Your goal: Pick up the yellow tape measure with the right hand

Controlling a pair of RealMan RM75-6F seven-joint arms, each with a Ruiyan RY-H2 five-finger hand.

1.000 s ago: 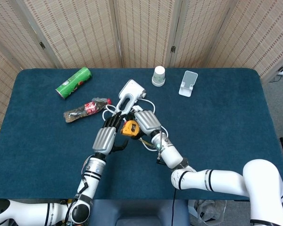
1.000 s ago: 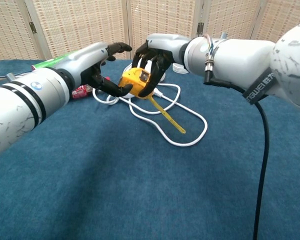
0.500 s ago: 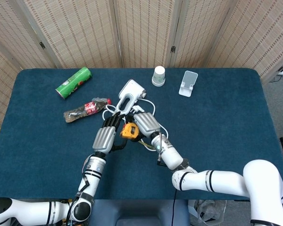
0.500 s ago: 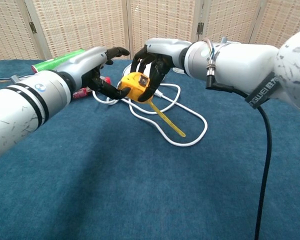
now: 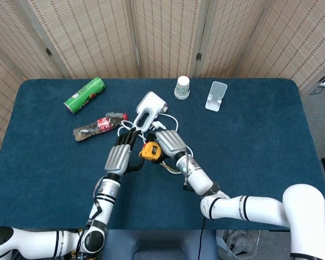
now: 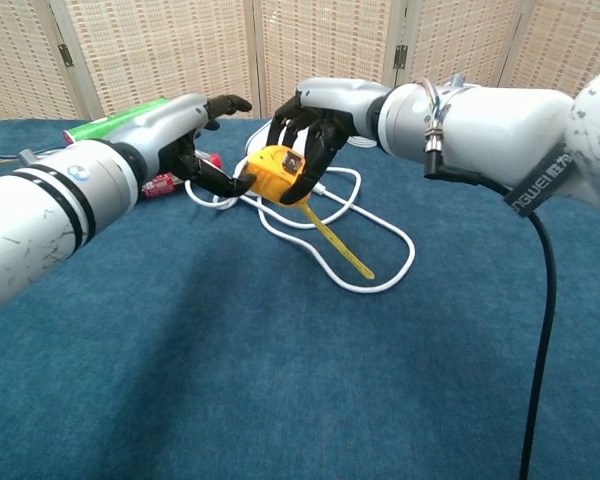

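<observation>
The yellow tape measure point(image 5: 150, 151) point(image 6: 273, 176) is held above the middle of the blue table, between both hands. My right hand point(image 5: 170, 142) point(image 6: 317, 122) grips it from above and behind, dark fingers curled over its top. A short length of yellow blade point(image 6: 337, 242) trails from it down onto the cloth. My left hand point(image 5: 119, 156) point(image 6: 198, 137) is just left of it with fingers spread. Its thumb tip touches the case's left side, and nothing lies in its palm.
A white cable point(image 6: 385, 238) loops under and around the tape measure, running to a white handled device point(image 5: 150, 105). A crushed bottle point(image 5: 97, 125) and a green can point(image 5: 85, 95) lie to the left. A white cup point(image 5: 182, 87) and a phone stand point(image 5: 216, 96) stand at the back.
My right hand has kept its grip and drawn the tape measure slightly toward me. The left hand has eased off to the left, its thumb now only at the case's edge.
</observation>
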